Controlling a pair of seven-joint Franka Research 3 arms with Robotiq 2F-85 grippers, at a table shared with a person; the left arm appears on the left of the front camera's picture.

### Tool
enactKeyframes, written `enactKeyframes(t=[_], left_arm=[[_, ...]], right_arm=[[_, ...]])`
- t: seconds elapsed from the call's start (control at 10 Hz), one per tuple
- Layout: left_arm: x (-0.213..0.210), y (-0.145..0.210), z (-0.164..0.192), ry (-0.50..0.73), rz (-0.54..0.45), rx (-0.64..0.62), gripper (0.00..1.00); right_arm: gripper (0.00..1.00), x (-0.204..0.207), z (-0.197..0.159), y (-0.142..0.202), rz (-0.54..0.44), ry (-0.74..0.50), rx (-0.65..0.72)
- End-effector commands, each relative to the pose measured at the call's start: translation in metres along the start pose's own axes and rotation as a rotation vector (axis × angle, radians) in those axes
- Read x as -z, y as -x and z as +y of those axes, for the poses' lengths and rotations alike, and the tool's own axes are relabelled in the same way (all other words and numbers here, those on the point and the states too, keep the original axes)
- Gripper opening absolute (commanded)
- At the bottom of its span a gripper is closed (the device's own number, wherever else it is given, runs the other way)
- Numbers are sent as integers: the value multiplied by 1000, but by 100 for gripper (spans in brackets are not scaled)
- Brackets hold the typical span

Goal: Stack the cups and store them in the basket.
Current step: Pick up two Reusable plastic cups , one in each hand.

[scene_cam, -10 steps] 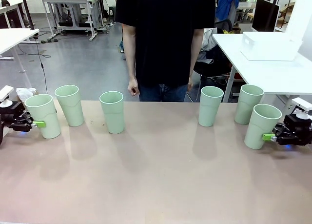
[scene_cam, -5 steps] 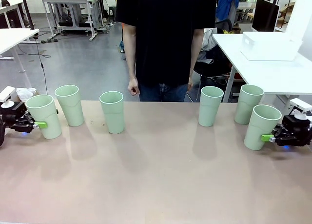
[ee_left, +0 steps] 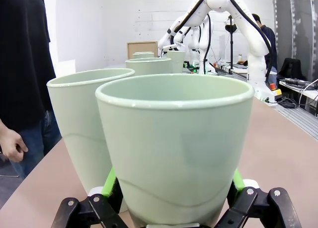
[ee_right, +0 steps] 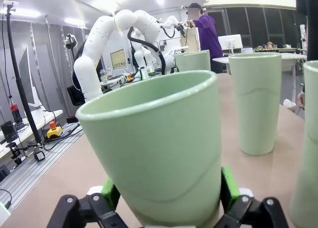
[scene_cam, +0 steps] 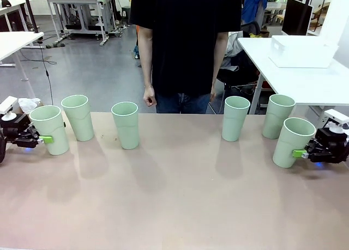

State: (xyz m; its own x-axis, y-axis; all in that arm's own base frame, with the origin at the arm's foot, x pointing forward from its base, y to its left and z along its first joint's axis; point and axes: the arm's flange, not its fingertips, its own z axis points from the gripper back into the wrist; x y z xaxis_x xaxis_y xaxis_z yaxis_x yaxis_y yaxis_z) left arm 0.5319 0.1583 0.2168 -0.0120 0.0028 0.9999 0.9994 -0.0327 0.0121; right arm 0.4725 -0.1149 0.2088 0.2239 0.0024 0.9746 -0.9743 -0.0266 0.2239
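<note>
Tabletop [scene_cam: 174, 206] centre open, left claw [scene_cam: 46, 138], right claw [scene_cam: 298, 152] clamping end cups [scene_cam: 50, 123] [scene_cam: 294, 134]

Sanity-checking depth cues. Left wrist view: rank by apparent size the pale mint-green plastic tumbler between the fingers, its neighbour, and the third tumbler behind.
1. Pale mint-green plastic tumbler in the left gripper.
2. Neighbouring tumbler.
3. Third tumbler, mostly hidden.
Nearness causes this; the front view shows them alike.
</note>
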Motion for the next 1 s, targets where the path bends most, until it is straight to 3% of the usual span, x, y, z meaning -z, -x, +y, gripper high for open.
enactKeyframes(t=[0.0, 0.4, 0.5, 0.6, 0.7, 0.8, 0.9], left_arm=[[0, 0, -1, -2, 0, -1, 100], [0, 0, -1, -2, 0, -1, 100], [-1, 0, 0, -2, 2, 0, 80], [0, -2, 0, 3, 4, 2, 80], [1, -4, -1, 3, 0, 9, 61], [1, -5, -1, 1, -2, 15, 76], [0, -5, -2, 8, -18, 26, 41]], right_arm=[[100, -1, -1, 2, 9, 7, 1], [100, -1, 0, 3, 0, 1, 6], [80, -2, 1, 0, 1, -14, -8], [80, 0, 2, -4, -8, -25, -17], [60, 3, 2, -6, -15, -36, -13], [75, 4, 3, -9, -20, -46, -15], [40, 5, 3, -11, -32, -68, -24]])
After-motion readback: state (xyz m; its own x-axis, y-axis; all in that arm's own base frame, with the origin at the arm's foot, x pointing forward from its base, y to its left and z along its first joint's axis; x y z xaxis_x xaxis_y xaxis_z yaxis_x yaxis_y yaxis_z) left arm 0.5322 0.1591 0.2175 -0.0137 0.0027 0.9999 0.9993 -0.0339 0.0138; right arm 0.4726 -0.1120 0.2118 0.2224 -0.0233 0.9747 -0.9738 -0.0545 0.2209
